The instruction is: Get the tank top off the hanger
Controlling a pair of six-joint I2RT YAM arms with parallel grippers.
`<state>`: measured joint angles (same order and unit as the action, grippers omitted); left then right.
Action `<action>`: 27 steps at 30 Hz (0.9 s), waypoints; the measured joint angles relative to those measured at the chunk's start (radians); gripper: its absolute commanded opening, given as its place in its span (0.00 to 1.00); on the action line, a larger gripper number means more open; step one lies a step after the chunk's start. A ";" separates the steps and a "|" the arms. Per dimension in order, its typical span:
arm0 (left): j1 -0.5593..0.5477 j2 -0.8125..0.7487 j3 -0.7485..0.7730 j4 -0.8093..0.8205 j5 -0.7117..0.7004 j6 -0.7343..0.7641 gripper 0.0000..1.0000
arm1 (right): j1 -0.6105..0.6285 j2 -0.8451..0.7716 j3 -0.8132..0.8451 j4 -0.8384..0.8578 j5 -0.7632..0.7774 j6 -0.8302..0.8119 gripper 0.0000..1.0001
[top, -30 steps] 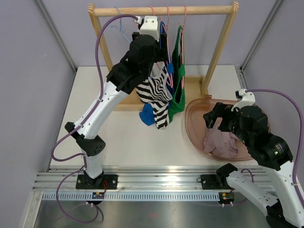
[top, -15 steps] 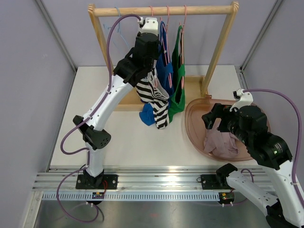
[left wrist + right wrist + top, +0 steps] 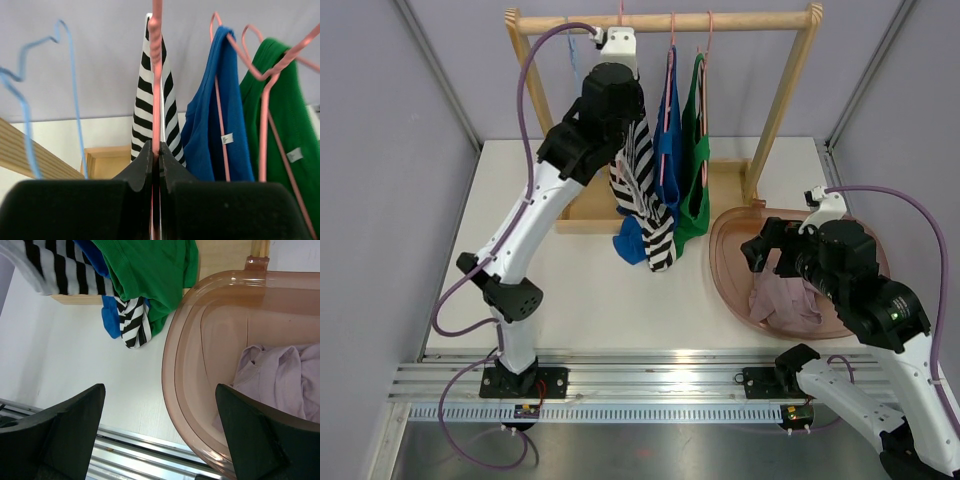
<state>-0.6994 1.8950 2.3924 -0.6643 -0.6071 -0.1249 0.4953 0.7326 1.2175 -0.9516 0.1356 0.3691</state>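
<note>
The black-and-white striped tank top (image 3: 642, 195) hangs on a pink wire hanger (image 3: 157, 75) from the wooden rail (image 3: 740, 20). My left gripper (image 3: 156, 147) is shut on that hanger's neck, just under its twisted hook, with the striped fabric (image 3: 145, 110) right behind the fingers. From above, the left arm reaches up to the rail, its wrist (image 3: 617, 42) under the hook. My right gripper (image 3: 160, 430) stands wide open and holds nothing. It hovers over the left rim of the pink basin (image 3: 730, 270), apart from the clothes.
A blue top (image 3: 668, 150) and a green top (image 3: 695, 170) hang on pink hangers to the right of the striped one. An empty light-blue hanger (image 3: 70, 75) hangs to its left. A lilac garment (image 3: 785, 300) lies in the basin. The rack's wooden base (image 3: 582, 212) sits behind.
My left gripper has closed on the pink hanger's neck and shifted left along the rail, pulling the striped top away from the blue one. The right arm barely moved.
</note>
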 measured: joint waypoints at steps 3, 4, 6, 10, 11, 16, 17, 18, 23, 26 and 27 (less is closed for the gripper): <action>0.001 -0.063 0.000 0.000 0.032 -0.010 0.00 | 0.000 0.000 -0.001 0.007 -0.007 0.000 0.98; 0.001 -0.087 0.000 0.000 0.043 -0.014 0.00 | 0.000 0.001 -0.001 0.010 -0.009 0.000 0.98; 0.001 -0.133 0.000 0.000 0.066 -0.022 0.00 | 0.000 0.001 -0.001 0.013 -0.016 0.000 0.98; 0.001 -0.236 -0.023 -0.025 0.125 -0.053 0.00 | 0.000 0.001 -0.002 0.016 -0.025 0.000 0.99; 0.001 -0.266 -0.047 -0.026 0.143 -0.065 0.00 | 0.000 0.001 -0.002 0.018 -0.026 0.000 0.99; 0.001 -0.458 -0.296 -0.033 0.233 -0.134 0.00 | 0.000 -0.001 -0.008 0.044 -0.055 0.001 0.99; 0.001 -0.502 -0.361 -0.036 0.252 -0.147 0.00 | 0.000 -0.001 -0.011 0.050 -0.065 0.001 0.99; 0.001 -0.550 -0.440 -0.023 0.272 -0.161 0.00 | 0.000 -0.001 -0.016 0.058 -0.078 0.001 0.99; 0.000 -0.753 -0.747 -0.023 0.373 -0.220 0.00 | 0.000 -0.006 -0.075 0.148 -0.209 0.008 0.99; -0.004 -0.885 -0.941 -0.013 0.418 -0.261 0.00 | 0.000 -0.010 -0.147 0.259 -0.342 0.036 1.00; -0.006 -0.924 -0.997 -0.010 0.431 -0.274 0.00 | 0.000 -0.010 -0.180 0.306 -0.387 0.056 0.99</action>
<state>-0.7052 0.9707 1.3956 -0.6746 -0.1761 -0.3985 0.4953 0.7223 1.0370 -0.6460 -0.2512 0.4248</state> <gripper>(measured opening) 0.027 0.993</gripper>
